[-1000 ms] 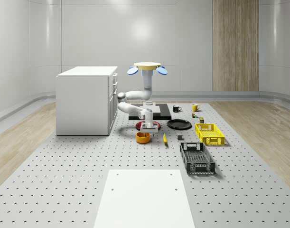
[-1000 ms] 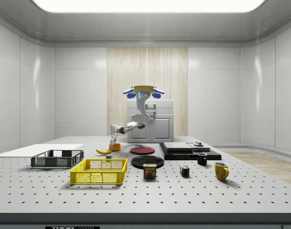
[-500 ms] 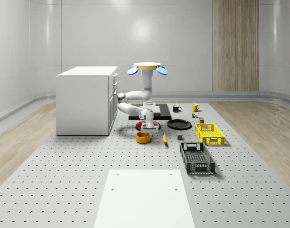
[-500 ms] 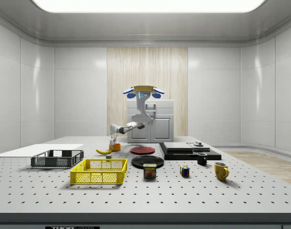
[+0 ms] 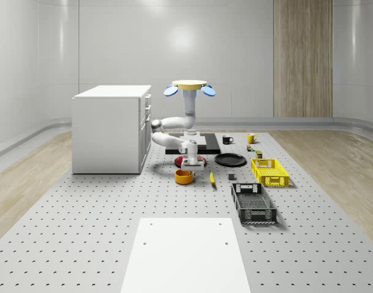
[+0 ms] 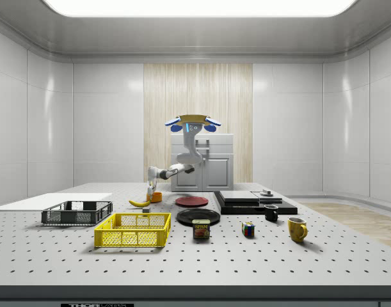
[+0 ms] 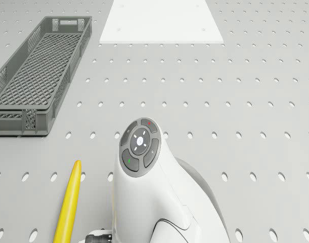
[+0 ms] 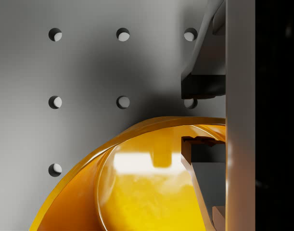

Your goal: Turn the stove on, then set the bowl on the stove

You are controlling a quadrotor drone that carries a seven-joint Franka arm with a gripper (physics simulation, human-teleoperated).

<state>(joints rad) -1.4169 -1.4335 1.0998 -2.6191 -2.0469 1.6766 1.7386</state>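
the drone (image 5: pixel 188 87) hovers over the table while the end effector (image 5: pixel 190 163) hangs at the orange bowl (image 5: pixel 184 176) on the tabletop (image 5: pixel 82 220). the grasp step looks in hand (next, close and lift). the wrist view shows the fingers (image 8: pixel 202 85) spread astride the bowl rim (image 8: pixel 137 132); the side view doesn't.

The gripper (image 5: pixel 190 165) straddles the rim of the orange bowl (image 5: pixel 184 176), one finger (image 8: pixel 204 163) inside it and the other outside, with a gap between them. Close around it stand the red plate (image 5: pixel 189 161) behind, toward the table's far edge, and the banana (image 5: pixel 211 177) just beside on the whole-scene view's right. The white cabinet (image 5: pixel 111 129) blocks the table's left side. Bare perforated table (image 5: pixel 101 207) lies open toward the near edge, up to the white slab (image 5: pixel 185 255). The drone (image 5: pixel 190 88) hovers over the table.
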